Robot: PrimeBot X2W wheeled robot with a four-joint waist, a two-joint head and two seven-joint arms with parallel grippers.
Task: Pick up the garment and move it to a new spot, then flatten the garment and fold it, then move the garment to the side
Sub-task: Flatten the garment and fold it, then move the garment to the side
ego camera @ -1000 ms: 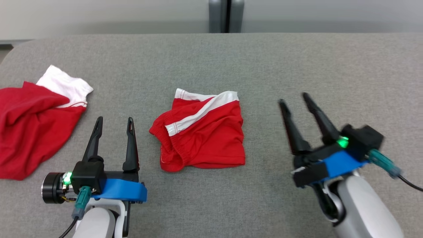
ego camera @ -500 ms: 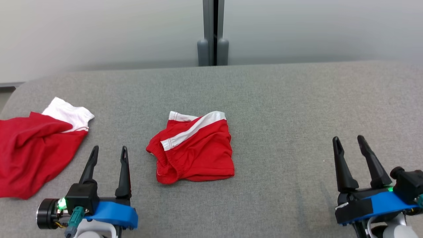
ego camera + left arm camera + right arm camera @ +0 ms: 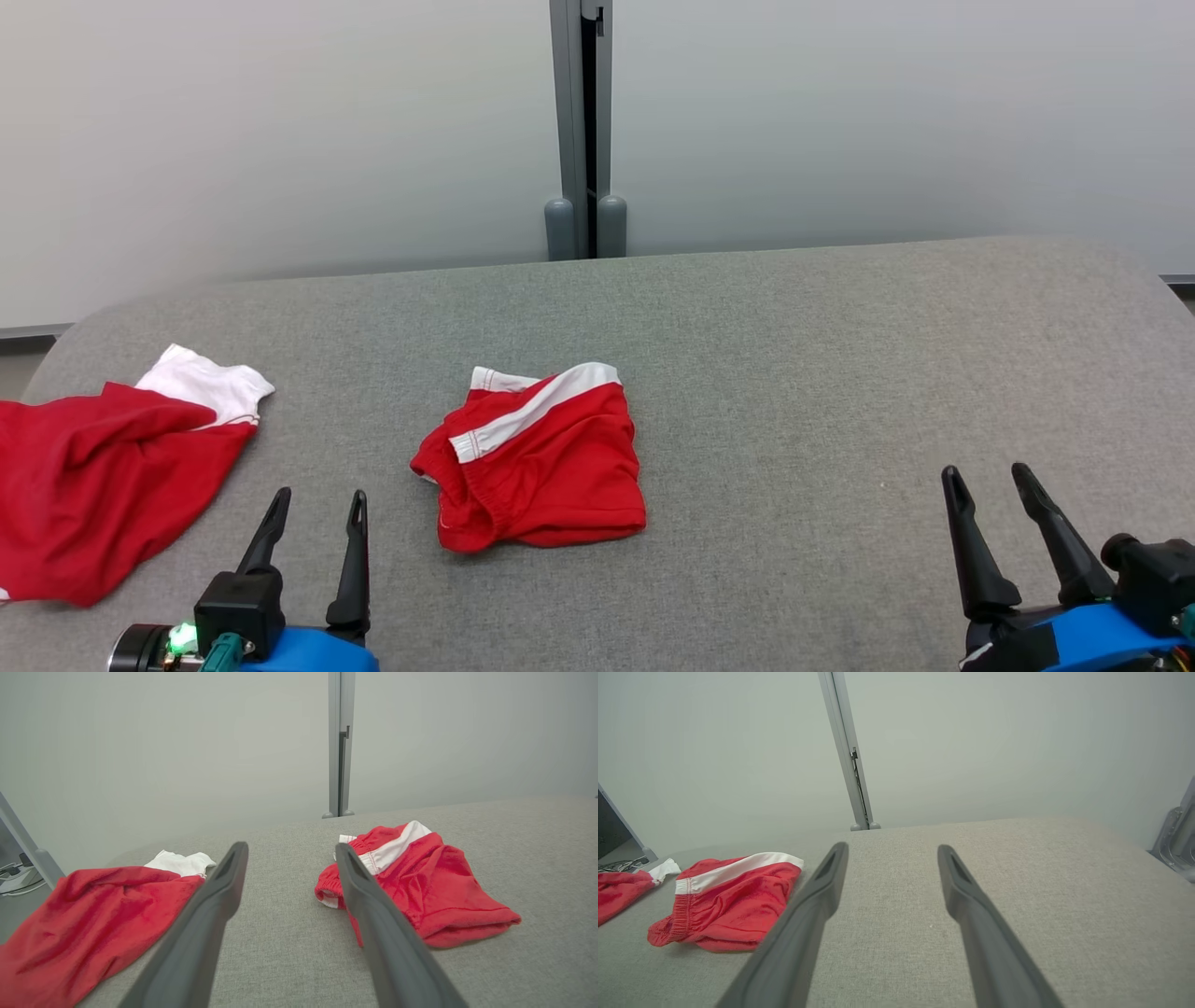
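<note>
The red garment [image 3: 537,462], folded into a rumpled square with a white band [image 3: 532,411] across its top, lies on the grey table [image 3: 794,373] between the left gripper [image 3: 320,495] and right gripper [image 3: 985,471], both spread wide and empty.

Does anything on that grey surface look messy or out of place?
The folded red shorts sit in the middle, bunched at one corner, so the fold looks lopsided. A second red and white garment lies crumpled at the left edge. The left hand and right hand are open, touching neither.
</note>
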